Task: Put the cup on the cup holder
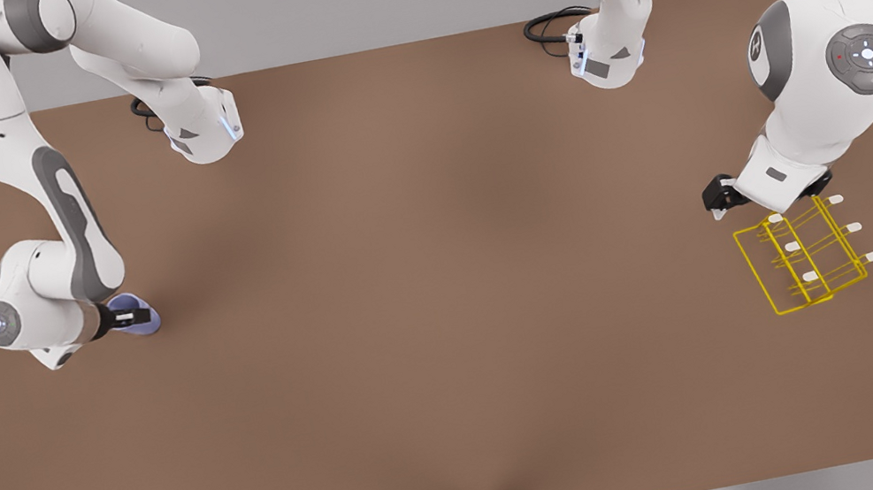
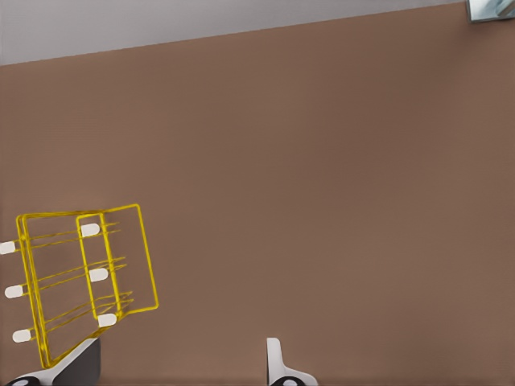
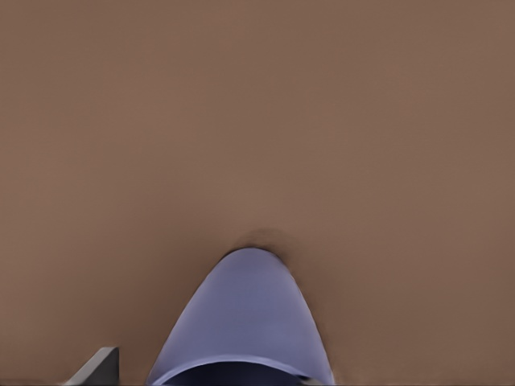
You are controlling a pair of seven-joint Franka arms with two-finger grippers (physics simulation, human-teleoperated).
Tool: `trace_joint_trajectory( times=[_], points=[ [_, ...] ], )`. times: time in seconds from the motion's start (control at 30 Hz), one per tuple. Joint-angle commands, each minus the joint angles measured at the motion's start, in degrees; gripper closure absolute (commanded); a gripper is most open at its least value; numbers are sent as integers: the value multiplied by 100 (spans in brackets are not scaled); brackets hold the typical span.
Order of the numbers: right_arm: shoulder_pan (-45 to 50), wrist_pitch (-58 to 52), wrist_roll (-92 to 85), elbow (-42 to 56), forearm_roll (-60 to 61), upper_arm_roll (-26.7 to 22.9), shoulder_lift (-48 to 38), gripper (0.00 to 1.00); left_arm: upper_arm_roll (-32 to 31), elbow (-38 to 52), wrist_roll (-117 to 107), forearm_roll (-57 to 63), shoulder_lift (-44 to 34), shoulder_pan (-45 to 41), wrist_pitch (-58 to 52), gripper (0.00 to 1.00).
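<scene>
- Brown table spans the front view, grey wall behind it, metal struts at the far corners; nothing else lies on it but the two task items.
- I match the arms by their wrist cameras: the left wrist view looks at the rack, so the left arm is the one on the front view's right; the right arm is on the front view's left.
- Right gripper is low at the table, on the front view's left side. Its dark fingers sit around the cup, though I cannot tell from these views whether they are clamped on it or merely alongside.
- In the right wrist view the cup is lavender-blue, tapered, its narrow end pointing away from the camera, close to the table surface.
- Left gripper hangs just beside the far end of the cup holder; from the left wrist view its fingers are spread wide with nothing between them.
- Cup holder is a yellow wire frame with white-tipped prongs, resting on the table, well apart from the cup.
</scene>
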Motion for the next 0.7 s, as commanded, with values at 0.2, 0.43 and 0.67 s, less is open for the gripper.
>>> trace_joint_trajectory(
  times=[0.2, 0.43, 0.67],
  points=[
    [57, -590, -82, 63, -32, 19, -291, 11, 0, -24, 9, 4, -6, 0, 6, 0],
    [31, -722, -65, -42, -32, 19, -247, 12, 0, -24, 9, 4, 12, 0, 15, 0],
    [22, -283, -74, -209, -32, 19, -115, 49, 0, -24, 1, 4, 29, 0, 6, 0]
  ],
)
